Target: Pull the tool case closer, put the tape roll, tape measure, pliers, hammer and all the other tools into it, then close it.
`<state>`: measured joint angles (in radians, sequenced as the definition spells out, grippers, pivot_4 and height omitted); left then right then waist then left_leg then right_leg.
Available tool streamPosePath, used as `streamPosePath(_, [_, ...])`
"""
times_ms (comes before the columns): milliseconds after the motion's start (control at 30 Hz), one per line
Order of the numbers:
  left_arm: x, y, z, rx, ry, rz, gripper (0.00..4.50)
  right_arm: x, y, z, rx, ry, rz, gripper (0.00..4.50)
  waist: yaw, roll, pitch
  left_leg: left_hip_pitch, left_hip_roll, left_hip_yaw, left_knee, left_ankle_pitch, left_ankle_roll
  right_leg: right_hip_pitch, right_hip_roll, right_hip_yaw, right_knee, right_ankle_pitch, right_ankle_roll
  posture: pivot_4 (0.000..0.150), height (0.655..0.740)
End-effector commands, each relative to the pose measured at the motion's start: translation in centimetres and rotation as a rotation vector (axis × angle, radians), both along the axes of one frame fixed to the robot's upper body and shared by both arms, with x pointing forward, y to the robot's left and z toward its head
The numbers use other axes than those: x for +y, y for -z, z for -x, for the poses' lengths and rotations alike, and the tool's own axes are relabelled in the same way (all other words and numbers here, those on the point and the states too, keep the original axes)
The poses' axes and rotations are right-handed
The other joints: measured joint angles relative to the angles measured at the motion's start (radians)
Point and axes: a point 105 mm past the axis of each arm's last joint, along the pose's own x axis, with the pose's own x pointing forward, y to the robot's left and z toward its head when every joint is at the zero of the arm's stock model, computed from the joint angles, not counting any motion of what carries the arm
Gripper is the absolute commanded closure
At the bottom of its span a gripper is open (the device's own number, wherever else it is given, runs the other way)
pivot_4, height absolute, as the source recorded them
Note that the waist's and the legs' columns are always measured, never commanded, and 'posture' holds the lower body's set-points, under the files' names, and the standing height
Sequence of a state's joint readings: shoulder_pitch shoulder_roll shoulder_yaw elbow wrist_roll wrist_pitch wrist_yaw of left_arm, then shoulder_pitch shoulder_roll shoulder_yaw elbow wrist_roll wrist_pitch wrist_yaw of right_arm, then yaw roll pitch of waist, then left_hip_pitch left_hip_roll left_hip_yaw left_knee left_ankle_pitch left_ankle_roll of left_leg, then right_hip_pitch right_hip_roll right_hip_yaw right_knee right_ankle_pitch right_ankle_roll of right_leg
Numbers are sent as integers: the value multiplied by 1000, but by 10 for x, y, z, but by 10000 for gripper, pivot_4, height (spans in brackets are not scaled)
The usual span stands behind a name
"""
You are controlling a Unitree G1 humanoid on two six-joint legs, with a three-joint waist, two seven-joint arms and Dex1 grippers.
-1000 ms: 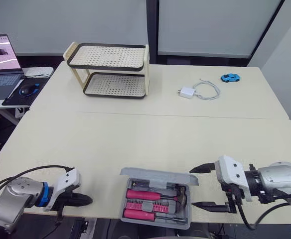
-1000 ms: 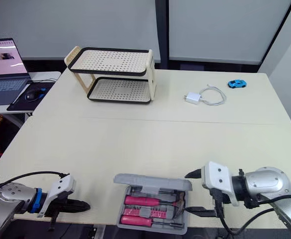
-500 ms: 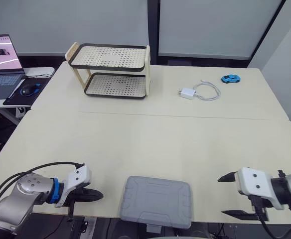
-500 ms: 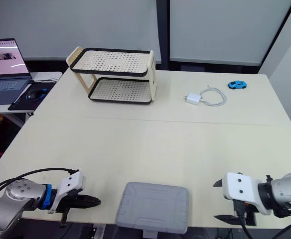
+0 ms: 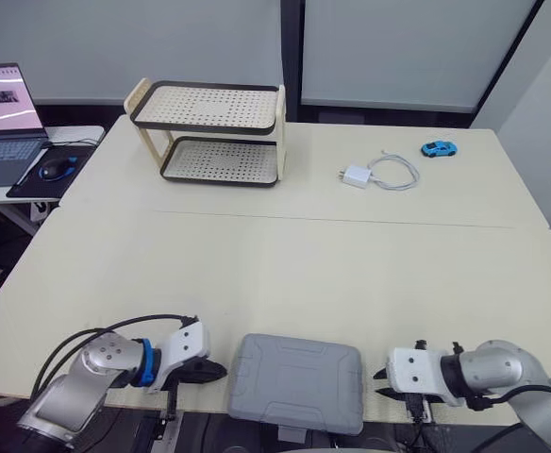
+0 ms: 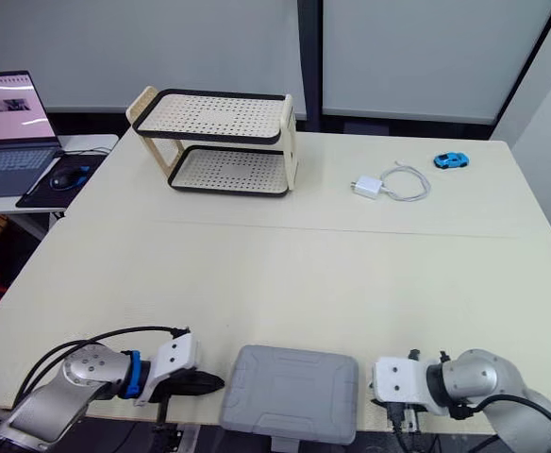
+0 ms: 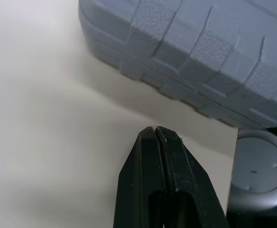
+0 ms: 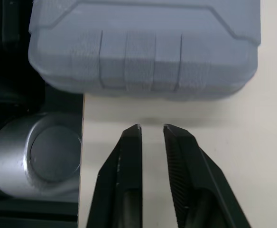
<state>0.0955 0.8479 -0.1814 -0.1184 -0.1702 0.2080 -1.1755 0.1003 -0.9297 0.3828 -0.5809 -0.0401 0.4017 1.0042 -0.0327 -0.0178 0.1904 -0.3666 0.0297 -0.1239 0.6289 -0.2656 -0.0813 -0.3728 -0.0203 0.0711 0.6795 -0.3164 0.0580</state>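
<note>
Left wrist view, end effector pinched, nr case

Layout of the work table, seen from its near side. The tool case lies at the near edge, about midway between left and right. The left gripper sits just to the case's left, near it but apart from it. The right gripper sits just to the case's right, also apart. The two-tier rack stands at the far left of the table. A charger with its cable lies to the right of the rack, far of centre. A toy car lies farther right and slightly farther back. Beyond the table's far left corner stands a side table, bearing a laptop with a mouse to its right.
</note>
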Motion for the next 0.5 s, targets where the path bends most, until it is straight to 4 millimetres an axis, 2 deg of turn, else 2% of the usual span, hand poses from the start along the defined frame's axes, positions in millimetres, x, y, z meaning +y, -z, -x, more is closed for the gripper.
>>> streamPosePath(33, [-12, 4, 4, -8, 40, 7, 45000, 9, -3, -4, -27, -13, -19, 44882, 0, 0, 0, 0, 0, 0, 0, 0, 0, 0, 0, 0, 0, 0, 0, 1500, 7350])
streamPosePath(267, [-31, 10, 9, 2, 73, 53, 45000, 17, -13, -18, -51, 3, -50, 44882, 0, 4, -2, 1, 0, 0, 0, 0, 0, 1, 0, 0, 0, 0, 0, 1500, 7350])
streamPosePath(500, [-35, 15, 4, -10, 76, 62, 45000, 12, -14, -21, -47, 17, -35, 44882, 6, 6, -4, 1, -1, 0, 0, 0, 0, 1, -1, 0, 0, 0, 0, 1500, 7350])
